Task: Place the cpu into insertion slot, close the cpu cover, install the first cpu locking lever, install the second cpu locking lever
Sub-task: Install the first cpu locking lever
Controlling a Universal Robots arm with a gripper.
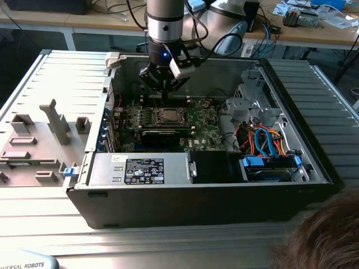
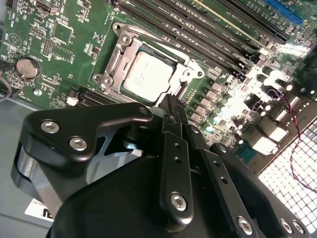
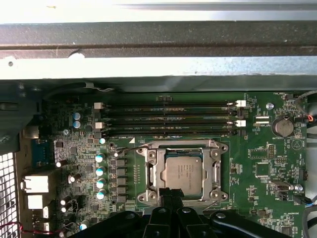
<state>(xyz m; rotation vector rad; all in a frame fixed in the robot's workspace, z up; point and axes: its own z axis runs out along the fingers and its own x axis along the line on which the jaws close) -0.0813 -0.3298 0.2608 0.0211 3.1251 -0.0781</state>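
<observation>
The cpu (image 1: 167,116) (image 2: 147,77) (image 3: 184,172), a flat square chip with a silvery top, lies in the socket on the green motherboard (image 3: 267,168). The cpu cover (image 2: 118,57) (image 3: 153,171), a thin metal frame, lies flat around it with the chip showing through its window. A thin wire lever (image 3: 126,148) runs past one socket corner. My black gripper (image 1: 166,92) (image 2: 171,101) (image 3: 171,191) hangs just above the socket's edge, beside the cpu, shut with nothing between its fingers.
The open computer case (image 1: 314,162) walls the board in. Memory slots (image 3: 168,119) lie beside the socket, a coin battery (image 3: 283,126) further off. A grey power supply box (image 1: 140,168), orange and blue cables (image 1: 263,140), grey fixtures (image 1: 45,134) and a person's hair (image 1: 325,241) are in view.
</observation>
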